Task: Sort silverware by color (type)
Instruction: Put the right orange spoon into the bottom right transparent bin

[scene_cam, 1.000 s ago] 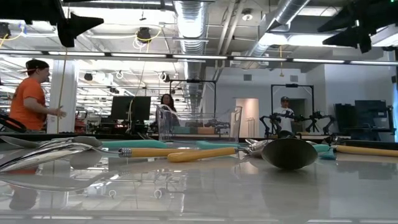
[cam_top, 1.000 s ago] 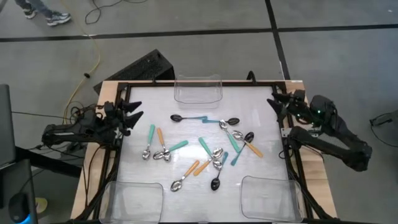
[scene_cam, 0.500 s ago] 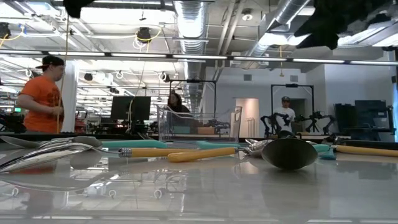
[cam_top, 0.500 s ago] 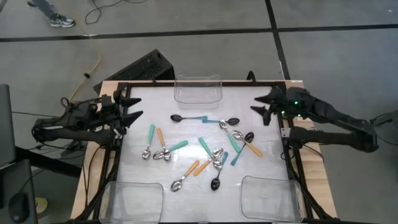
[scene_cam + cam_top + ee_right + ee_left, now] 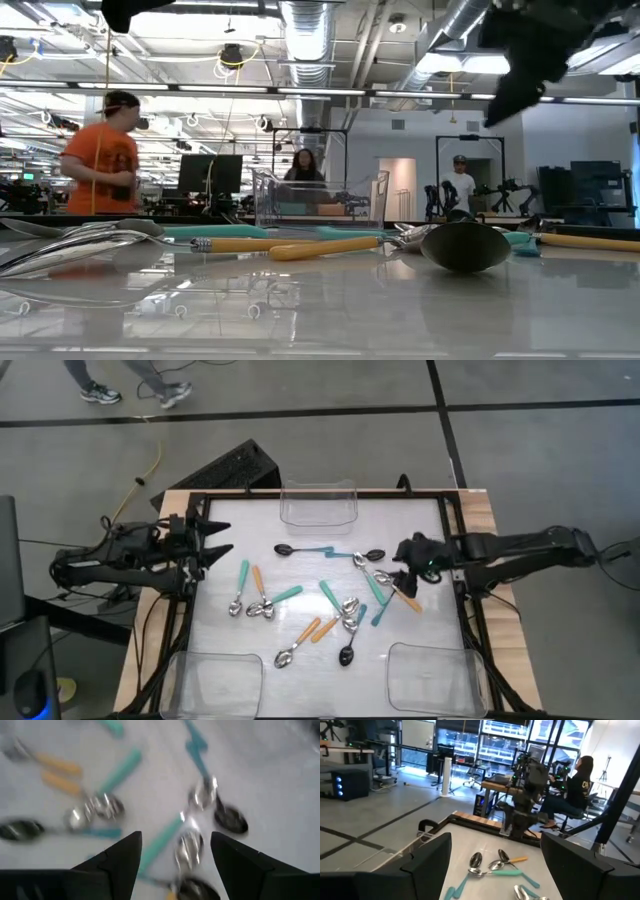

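About a dozen small spoons (image 5: 330, 600) lie scattered flat on the white table top, with orange or teal handles and silver or black bowls. They also show in the low view (image 5: 300, 245) and the right wrist view (image 5: 165, 837). My right gripper (image 5: 401, 560) is open and hovers above the right end of the scatter, over a black-bowled spoon (image 5: 400, 579) and an orange-handled spoon (image 5: 405, 598); its fingers (image 5: 235, 862) point down with spoons between them, touching nothing. My left gripper (image 5: 221, 537) is open and empty at the table's left edge, level with the scatter's far end.
Three clear plastic bins stand on the table: one at the far middle (image 5: 318, 503), one at the near left corner (image 5: 212, 682), one at the near right corner (image 5: 432, 678). A black frame (image 5: 455, 520) rims the table. People stand in the room beyond (image 5: 100, 160).
My right gripper has swung from the table's right edge toward the left, out over the right end of the spoon scatter, and has tipped to point down at it. The spoons have stayed where they were.
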Controlling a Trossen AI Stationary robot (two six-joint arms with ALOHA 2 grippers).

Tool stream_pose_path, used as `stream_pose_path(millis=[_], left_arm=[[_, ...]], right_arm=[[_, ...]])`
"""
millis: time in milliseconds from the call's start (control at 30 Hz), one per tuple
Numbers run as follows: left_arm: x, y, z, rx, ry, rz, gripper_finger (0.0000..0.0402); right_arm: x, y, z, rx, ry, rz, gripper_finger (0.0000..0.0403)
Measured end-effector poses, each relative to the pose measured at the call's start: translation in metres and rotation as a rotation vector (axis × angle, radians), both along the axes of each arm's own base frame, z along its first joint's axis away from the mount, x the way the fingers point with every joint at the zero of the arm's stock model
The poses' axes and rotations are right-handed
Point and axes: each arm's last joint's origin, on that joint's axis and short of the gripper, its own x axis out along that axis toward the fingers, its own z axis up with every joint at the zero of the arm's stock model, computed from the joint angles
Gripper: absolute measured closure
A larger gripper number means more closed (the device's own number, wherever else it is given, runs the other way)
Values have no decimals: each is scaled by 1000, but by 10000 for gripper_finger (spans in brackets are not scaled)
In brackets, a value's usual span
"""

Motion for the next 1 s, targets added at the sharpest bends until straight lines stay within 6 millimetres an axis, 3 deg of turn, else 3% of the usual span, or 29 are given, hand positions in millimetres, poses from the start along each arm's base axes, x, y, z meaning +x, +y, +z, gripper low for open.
stream_pose_path(millis=[233, 467, 700, 1000], left_arm=[[0, 0, 0, 9, -1, 4, 109], [0, 0, 3, 46, -16, 6, 109], [0, 0, 3, 47, -16, 6, 109], [0, 0, 3, 26, -22, 6, 109]], right_arm=[[-17, 7, -16, 124, 212, -229, 137], [-27, 25, -18, 118, 247, -259, 137], [-17, 28, -28, 54, 287, -294, 127], [1, 33, -55, 100, 496, -269, 59]])
